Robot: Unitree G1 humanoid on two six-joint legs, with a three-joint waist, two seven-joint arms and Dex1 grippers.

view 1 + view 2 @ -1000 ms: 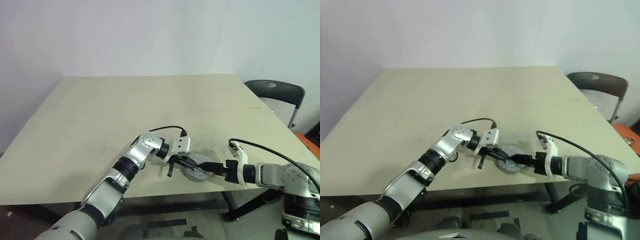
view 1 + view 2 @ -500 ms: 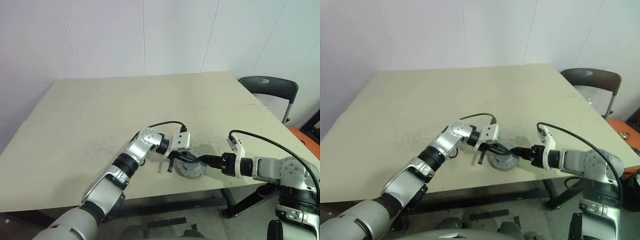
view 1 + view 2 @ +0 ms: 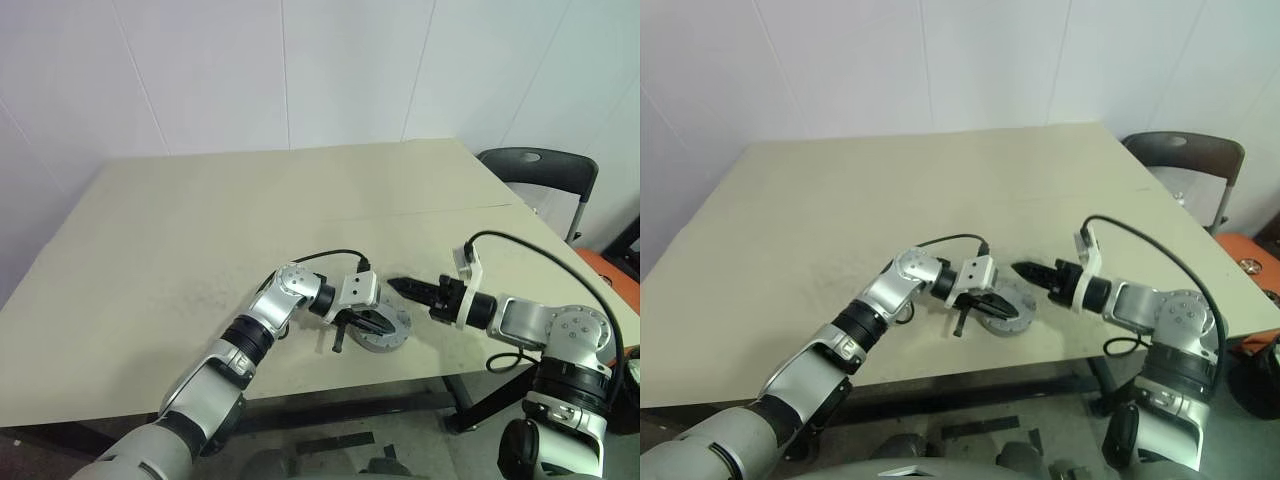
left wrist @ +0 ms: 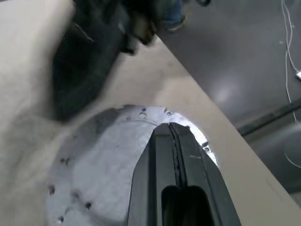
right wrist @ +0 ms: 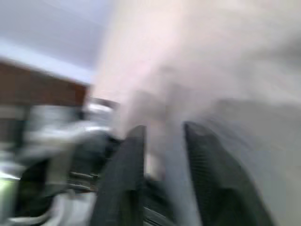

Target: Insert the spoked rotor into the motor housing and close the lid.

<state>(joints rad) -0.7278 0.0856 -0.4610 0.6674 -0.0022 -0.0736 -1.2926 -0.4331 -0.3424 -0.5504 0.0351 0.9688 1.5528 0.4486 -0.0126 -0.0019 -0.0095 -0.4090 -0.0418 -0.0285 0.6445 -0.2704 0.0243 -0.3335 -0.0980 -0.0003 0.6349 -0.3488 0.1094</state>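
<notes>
near the front edge of the beige bench [image 3: 200, 230], the right gripper [image 3: 398, 286] has pulled back and up off the round silver-grey metal housing [image 3: 385, 338], whose vented lid [image 4: 108, 160] now lies shut on top; its jaws have narrowed to a small gap, holding nothing. a dark chair [image 3: 545, 170] stands beyond the bench corner. the left gripper [image 4: 173, 129], jaws pressed together and empty, rests over the lid.

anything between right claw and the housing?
No. In the left eye view, only bare table separates the right claw from the motor housing.
</notes>
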